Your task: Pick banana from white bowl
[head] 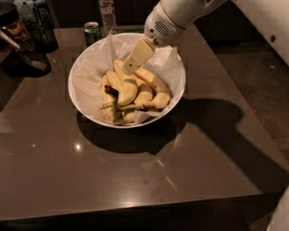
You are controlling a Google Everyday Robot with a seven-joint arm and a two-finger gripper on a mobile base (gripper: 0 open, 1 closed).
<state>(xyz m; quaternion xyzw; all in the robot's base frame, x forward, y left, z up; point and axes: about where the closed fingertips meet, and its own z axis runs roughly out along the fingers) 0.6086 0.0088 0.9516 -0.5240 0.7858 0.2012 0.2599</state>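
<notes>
The white bowl (81, 97) stands on the dark table at the back middle, lined with crumpled white paper. It holds several bananas piled together. One long banana (109, 100) along the pile's left side is dull yellow with a green stem end near the bowl's front. My gripper (132, 64) reaches down from the upper right. Its tip is just above the top of the banana pile, near the bowl's centre. It holds nothing that I can see.
A green drink can (92, 31) and a clear bottle (107, 11) stand just behind the bowl. A lidded jar and a black mesh holder sit at the back left. The table's front edge (135, 210) is near. My white arm (180, 16) crosses the upper right.
</notes>
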